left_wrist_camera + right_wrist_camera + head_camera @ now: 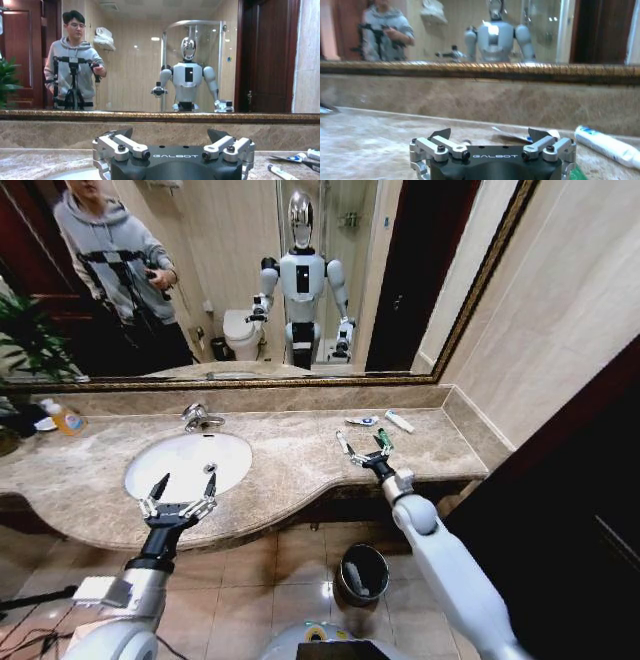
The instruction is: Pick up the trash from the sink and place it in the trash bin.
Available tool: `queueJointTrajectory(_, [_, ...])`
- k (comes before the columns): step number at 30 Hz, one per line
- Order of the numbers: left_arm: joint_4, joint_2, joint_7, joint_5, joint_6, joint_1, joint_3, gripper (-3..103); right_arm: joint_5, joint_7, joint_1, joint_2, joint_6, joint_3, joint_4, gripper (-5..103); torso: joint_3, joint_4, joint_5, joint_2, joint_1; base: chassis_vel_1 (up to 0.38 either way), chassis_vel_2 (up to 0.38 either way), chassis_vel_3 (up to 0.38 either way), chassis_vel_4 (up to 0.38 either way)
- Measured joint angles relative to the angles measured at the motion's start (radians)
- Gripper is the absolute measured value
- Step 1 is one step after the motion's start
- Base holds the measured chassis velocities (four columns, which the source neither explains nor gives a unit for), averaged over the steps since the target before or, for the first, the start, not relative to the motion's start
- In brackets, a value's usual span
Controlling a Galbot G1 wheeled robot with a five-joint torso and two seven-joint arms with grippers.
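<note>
The white oval sink (190, 463) with its chrome faucet (200, 417) sits in the beige marble counter. My left gripper (184, 480) (170, 134) hovers open over the basin's front rim, holding nothing. The trash lies on the counter to the right of the sink: two white tubes (363, 421) (399, 420) near the back wall and a green-capped piece (383, 442) closer in. My right gripper (363, 446) (490, 134) is open low over the counter, the green-capped piece beside one finger. In the right wrist view a white tube (607, 144) lies ahead. The trash bin (362, 573) stands on the floor below the counter.
A yellow-orange bottle (65, 418) stands at the counter's far left beside a plant (30, 340). A large mirror (250, 280) backs the counter and a tiled wall closes the right end. A person with a tripod appears in the mirror.
</note>
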Motion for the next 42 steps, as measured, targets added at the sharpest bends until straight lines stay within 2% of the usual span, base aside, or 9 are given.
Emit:
queueJointTrajectory(6, [0.000,0.000,0.000,0.000,0.000,0.000,0.000,100,-0.027,0.001,0.168,0.047,0.003,0.004,-0.211,100,0.000,0.0001,-0.0003,0.000,0.000,0.000,0.000,0.000,0.000])
queueJointTrajectory(12, [0.000,0.000,0.000,0.000,0.000,0.000,0.000,100,-0.057,-0.001,0.231,0.076,0.017,0.034,-0.321,100,0.000,0.0002,-0.0002,0.000,0.000,0.000,0.000,0.000,0.000])
queueJointTrajectory(22, [0.000,0.000,0.000,0.000,0.000,0.000,0.000,100,-0.065,-0.003,0.205,0.063,0.017,0.091,-0.358,103,0.000,0.0000,-0.0001,0.000,0.000,0.000,0.000,0.000,0.000])
queueJointTrajectory(26, [0.000,0.000,0.000,0.000,0.000,0.000,0.000,100,-0.065,-0.004,0.188,0.058,0.012,0.097,-0.357,97,0.000,-0.0001,-0.0001,0.000,0.000,0.000,0.000,0.000,0.000])
queueJointTrajectory(28, [0.000,0.000,0.000,0.000,0.000,0.000,0.000,100,-0.064,-0.004,0.183,0.057,0.012,0.099,-0.356,92,0.000,0.0000,-0.0001,0.000,0.000,0.000,0.000,0.000,0.000])
queueJointTrajectory(33, [0.000,0.000,0.000,0.000,0.000,0.000,0.000,100,-0.064,-0.004,0.171,0.055,0.010,0.100,-0.350,65,0.000,0.0000,-0.0001,0.000,0.000,0.000,0.000,0.000,0.000])
queueJointTrajectory(35, [0.000,0.000,0.000,0.000,0.000,0.000,0.000,100,-0.063,-0.004,0.169,0.053,0.009,0.101,-0.348,65,0.000,0.0000,-0.0002,0.000,0.000,0.000,0.000,0.000,0.000])
queueJointTrajectory(41, [0.000,0.000,0.000,0.000,0.000,0.000,0.000,100,-0.062,-0.003,0.151,0.047,0.003,0.101,-0.330,37,0.000,0.0000,-0.0001,0.000,0.000,0.000,0.000,0.000,0.000])
queueJointTrajectory(42, [0.000,0.000,0.000,0.000,0.000,0.000,0.000,100,-0.062,-0.003,0.151,0.047,0.003,0.101,-0.330,37,0.000,0.0000,-0.0001,0.000,0.000,0.000,0.000,0.000,0.000])
